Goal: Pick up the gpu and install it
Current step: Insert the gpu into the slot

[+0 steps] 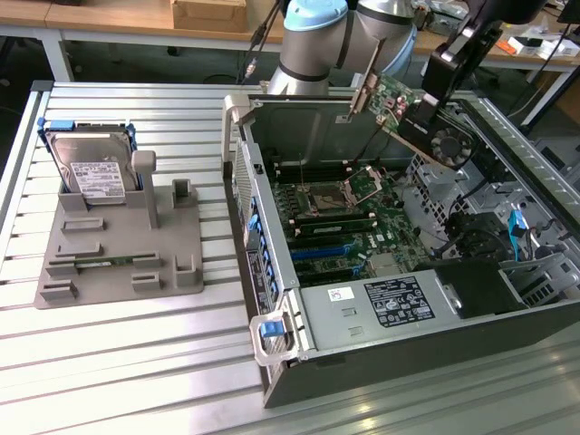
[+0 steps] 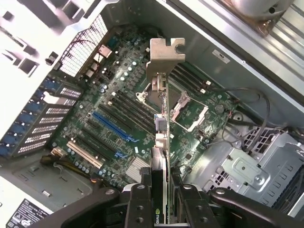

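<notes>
Stiffness and low weight are our judgement of the gpu (image 1: 399, 107), with a fragile bare board best held by its edges. We see the end effector (image 2: 162, 200) clamped on it above the open computer case (image 1: 265, 249). From the exterior view we get its fan face; from the wrist view, its edge and bracket over the motherboard (image 2: 109, 97).

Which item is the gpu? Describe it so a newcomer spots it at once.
Find the open computer case on the exterior view's right. Above its far end, the tool grips the gpu in the air. It alone is a tilted green card with a black fan and metal end bracket.
</notes>
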`<state>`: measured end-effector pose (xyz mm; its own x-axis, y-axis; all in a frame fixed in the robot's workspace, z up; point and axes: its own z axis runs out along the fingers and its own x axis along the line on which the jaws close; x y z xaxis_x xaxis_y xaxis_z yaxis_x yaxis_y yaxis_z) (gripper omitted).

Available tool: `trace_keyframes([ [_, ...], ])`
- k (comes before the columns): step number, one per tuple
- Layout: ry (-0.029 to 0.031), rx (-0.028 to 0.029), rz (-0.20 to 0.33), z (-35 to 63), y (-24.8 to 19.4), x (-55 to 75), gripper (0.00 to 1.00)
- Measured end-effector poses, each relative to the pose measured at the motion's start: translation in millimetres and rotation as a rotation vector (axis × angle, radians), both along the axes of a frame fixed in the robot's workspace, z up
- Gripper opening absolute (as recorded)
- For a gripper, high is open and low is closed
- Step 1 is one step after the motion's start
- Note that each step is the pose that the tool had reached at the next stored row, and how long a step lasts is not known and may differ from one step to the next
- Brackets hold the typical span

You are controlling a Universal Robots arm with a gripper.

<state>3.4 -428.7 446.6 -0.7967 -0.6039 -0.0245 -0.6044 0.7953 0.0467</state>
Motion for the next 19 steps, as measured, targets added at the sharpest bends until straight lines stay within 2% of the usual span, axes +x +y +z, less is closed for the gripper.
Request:
trace_keyframes([
  [2,0.0,0.0,0.028,-0.1,0.0,0.0,0.26],
  [4,0.0,-0.0001,0.083,-0.4,0.0,0.0,0.26],
  [6,0.0,0.0,0.117,-0.6,0.0,0.0,0.26],
  [11,0.0,0.0,0.251,-1.2,0.0,0.0,0.26],
  [13,0.0,-0.0001,0.284,-1.4,0.0,0.0,0.26],
  [19,0.0,-0.0001,0.429,-2.1,0.0,0.0,0.26],
])
